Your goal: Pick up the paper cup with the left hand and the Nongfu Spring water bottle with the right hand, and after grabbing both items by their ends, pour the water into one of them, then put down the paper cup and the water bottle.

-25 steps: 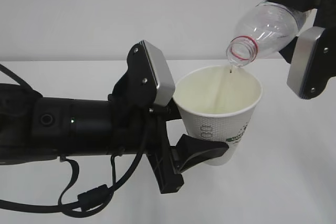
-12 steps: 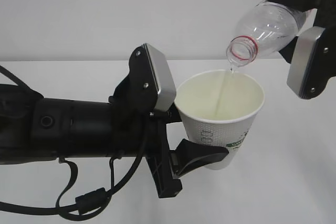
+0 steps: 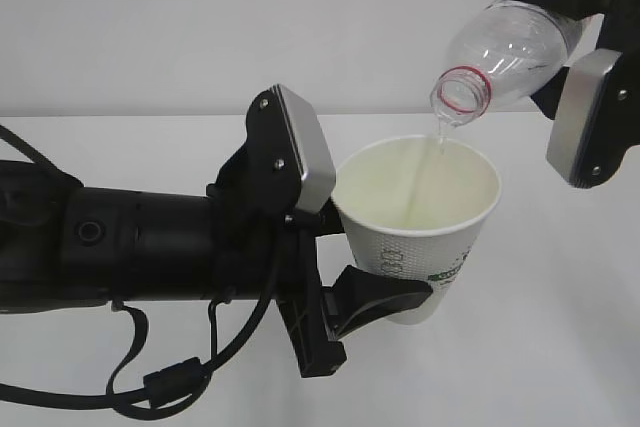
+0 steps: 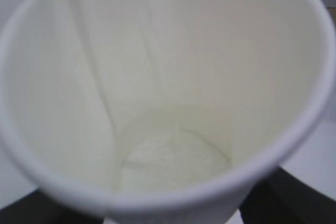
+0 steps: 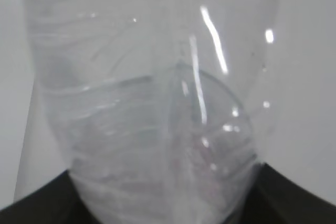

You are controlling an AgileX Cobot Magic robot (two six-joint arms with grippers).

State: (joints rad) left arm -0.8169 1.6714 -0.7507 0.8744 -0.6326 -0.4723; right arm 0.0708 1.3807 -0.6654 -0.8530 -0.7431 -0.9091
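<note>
My left gripper is shut on the lower side of the white paper cup, which it holds nearly upright above the table. The left wrist view looks straight into the cup, where a little water lies at the bottom. At the upper right my right gripper is shut on the clear Nongfu Spring water bottle. The bottle tilts mouth down, its red neck ring just over the cup's rim. A thin stream of water runs from it into the cup. The bottle fills the right wrist view.
The white table lies below both arms, against a plain pale wall. Black cables loop under the thick left arm at the lower left.
The left gripper and cup have stayed almost still. The bottle stays tilted and water keeps running into the cup.
</note>
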